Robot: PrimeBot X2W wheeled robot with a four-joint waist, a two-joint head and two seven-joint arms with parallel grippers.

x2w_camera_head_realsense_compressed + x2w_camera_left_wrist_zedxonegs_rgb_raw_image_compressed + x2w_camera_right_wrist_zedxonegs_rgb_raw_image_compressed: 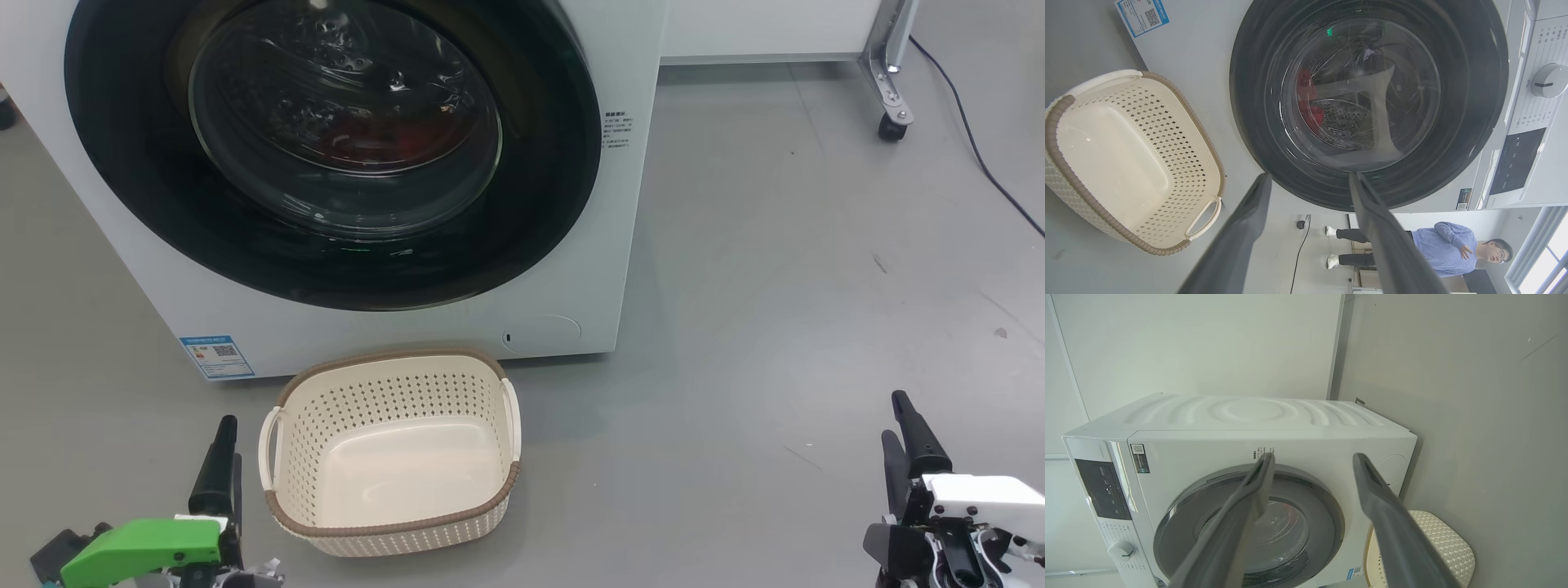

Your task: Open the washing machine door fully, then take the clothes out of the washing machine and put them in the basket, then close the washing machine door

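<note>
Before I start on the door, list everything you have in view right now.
washing machine: one, white, on the grey floor ahead
washing machine door: one, black rim, clear glass, shut
clothes: count unclear, red, inside behind the glass
basket: one, cream with brown rim, empty, before the machine
label: one, blue, machine's lower left corner
cable: one, black, far right
person: one, blue top, standing in the background
left gripper: one, dark fingers, open, left of basket
right gripper: one, dark fingers, open, lower right
</note>
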